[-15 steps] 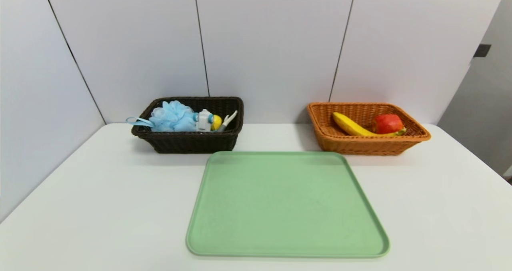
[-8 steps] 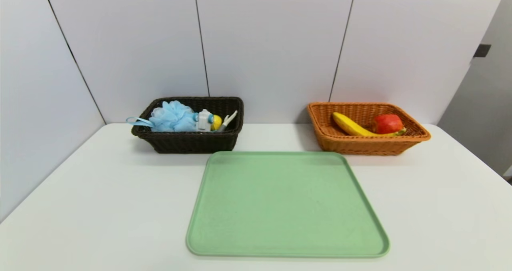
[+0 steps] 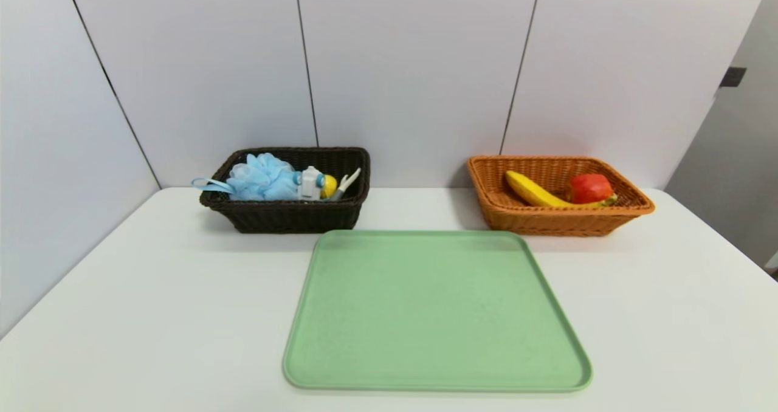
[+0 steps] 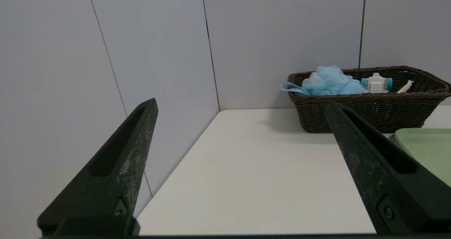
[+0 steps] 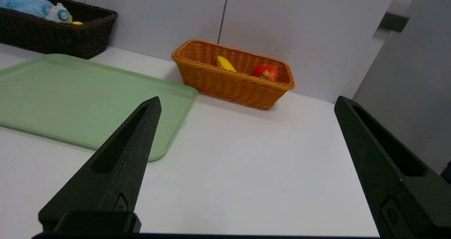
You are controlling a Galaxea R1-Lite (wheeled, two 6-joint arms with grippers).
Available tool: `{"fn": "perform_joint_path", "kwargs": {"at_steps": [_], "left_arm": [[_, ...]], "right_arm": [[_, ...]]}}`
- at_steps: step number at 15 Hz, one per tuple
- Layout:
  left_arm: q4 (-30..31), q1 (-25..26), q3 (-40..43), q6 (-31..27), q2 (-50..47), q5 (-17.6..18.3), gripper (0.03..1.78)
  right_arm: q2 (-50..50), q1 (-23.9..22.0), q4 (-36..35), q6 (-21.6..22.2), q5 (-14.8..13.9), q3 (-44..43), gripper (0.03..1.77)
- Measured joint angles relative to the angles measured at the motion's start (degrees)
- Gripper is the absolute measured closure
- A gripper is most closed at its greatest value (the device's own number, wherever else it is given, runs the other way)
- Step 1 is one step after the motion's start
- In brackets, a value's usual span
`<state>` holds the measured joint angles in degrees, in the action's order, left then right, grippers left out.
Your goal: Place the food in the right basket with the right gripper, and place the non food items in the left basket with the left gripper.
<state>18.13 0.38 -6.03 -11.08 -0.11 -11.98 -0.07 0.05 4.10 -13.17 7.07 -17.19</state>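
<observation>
The right end effector (image 5: 246, 103) gapes empty above the table (image 5: 246, 168).

Lab-style test booth: bare white table (image 3: 152, 315) boxed in by plain white wall panels (image 3: 413, 65), no furnishings.

Matte black pointed jaws (scuffed, small screws)

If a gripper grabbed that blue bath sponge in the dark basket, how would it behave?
The bath sponge looks like fluffy bunched mesh, so it would probably squash and feel light. Its ribbon loop hangs over the dark basket rim and might snag.
</observation>
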Motion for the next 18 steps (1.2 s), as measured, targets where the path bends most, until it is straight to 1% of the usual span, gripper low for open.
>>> {"fn": "perform_joint_path", "kwargs": {"at_steps": [2,3,4,5,7,9,13,14,15,18], "left_arm": [[2.9,0.0,2.2,-1.0,0.0,0.0,0.12],[3.9,0.0,3.1,-1.2,0.0,0.0,0.12],[4.1,0.0,4.2,-1.3,0.0,0.0,0.12],[4.1,0.0,5.1,-1.6,0.0,0.0,0.12],[3.0,0.0,5.8,-1.7,0.0,0.6,0.12],[-1.1,0.0,6.0,-1.8,0.0,2.9,0.12],[-12.3,0.0,6.0,-2.2,0.0,9.0,0.12],[-14.2,0.0,6.0,-2.1,0.0,10.2,0.12],[-14.6,0.0,6.0,-2.1,0.0,11.2,0.12],[-15.1,0.0,6.0,-1.4,0.0,14.3,0.12]], "right_arm": [[0.0,0.0,-15.0,-2.9,-0.5,8.6,0.10],[0.0,0.0,-21.5,-3.8,-0.7,11.2,0.10],[0.0,0.0,-25.3,-3.8,-0.9,12.7,0.10],[0.0,0.0,-26.7,-3.8,-0.9,14.0,0.10],[0.0,0.0,-26.4,-3.8,-1.0,16.3,0.10],[0.0,0.0,-23.8,-3.2,-1.0,16.9,0.10],[0.0,0.0,-13.3,-2.4,-1.3,17.1,0.10],[0.0,0.0,-10.4,-2.0,-2.4,17.2,0.10],[0.0,0.0,-7.8,-1.1,-3.7,17.2,0.10],[0.0,0.0,-4.7,4.3,-4.4,17.2,0.10]]}}
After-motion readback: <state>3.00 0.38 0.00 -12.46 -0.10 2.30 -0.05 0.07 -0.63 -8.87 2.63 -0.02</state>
